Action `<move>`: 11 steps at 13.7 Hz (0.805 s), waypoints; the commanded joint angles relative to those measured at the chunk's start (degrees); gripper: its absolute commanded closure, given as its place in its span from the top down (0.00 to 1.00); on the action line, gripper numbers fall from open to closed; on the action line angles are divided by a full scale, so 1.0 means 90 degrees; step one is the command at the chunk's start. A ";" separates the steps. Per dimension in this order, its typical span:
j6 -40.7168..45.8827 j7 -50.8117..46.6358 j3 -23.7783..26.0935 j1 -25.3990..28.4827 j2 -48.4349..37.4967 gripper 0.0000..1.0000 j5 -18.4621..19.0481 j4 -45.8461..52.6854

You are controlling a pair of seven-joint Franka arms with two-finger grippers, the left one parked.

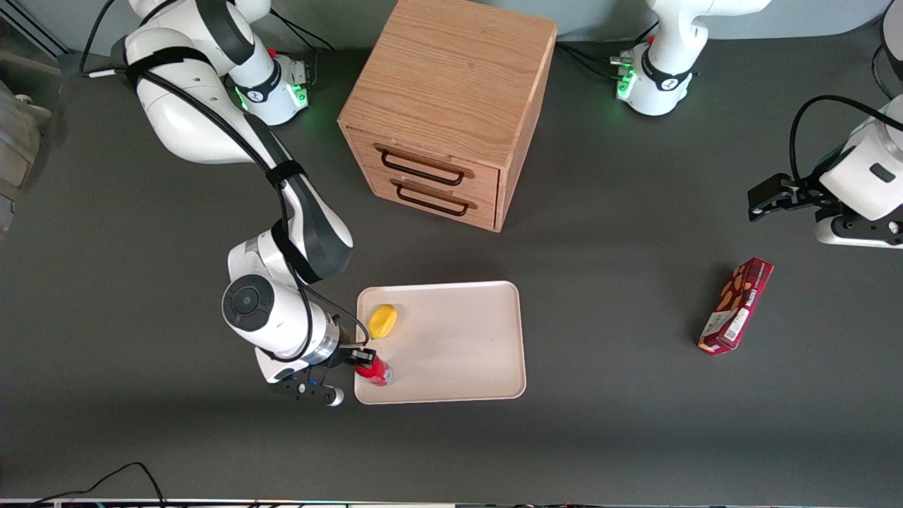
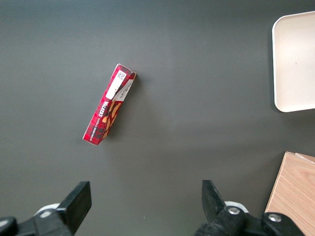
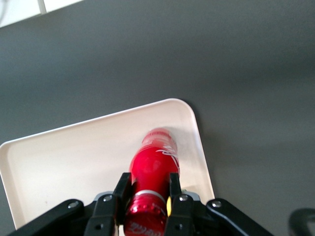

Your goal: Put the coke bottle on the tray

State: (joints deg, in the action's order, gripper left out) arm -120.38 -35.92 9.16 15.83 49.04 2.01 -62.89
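Observation:
The small red coke bottle (image 1: pixel 375 371) is over the cream tray (image 1: pixel 458 346), at the tray's corner nearest the front camera toward the working arm's end. My right gripper (image 1: pixel 362 358) is shut on the bottle just below its red cap. In the right wrist view the fingers (image 3: pixel 123 191) press both sides of the bottle (image 3: pixel 155 164) around the gripper (image 3: pixel 147 191), with the tray (image 3: pixel 69 157) under it. I cannot tell whether the bottle's base rests on the tray.
A yellow fruit (image 1: pixel 383 321) lies on the tray, farther from the front camera than the bottle. A wooden two-drawer cabinet (image 1: pixel 444 106) stands farther back. A dark-red snack box (image 1: pixel 736 305) lies toward the parked arm's end and also shows in the left wrist view (image 2: pixel 108 110).

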 commanded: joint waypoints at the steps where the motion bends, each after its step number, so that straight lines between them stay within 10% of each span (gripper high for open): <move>1: 0.0055 -0.0082 -0.0051 -0.0020 -0.0515 1.00 0.0089 -0.0014; 11: 0.2980 0.0530 -0.0012 -0.0965 -0.3132 1.00 0.0207 0.0006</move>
State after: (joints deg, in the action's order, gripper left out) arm -99.40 -35.18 8.30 11.29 26.20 3.88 -60.87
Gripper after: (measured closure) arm 0.000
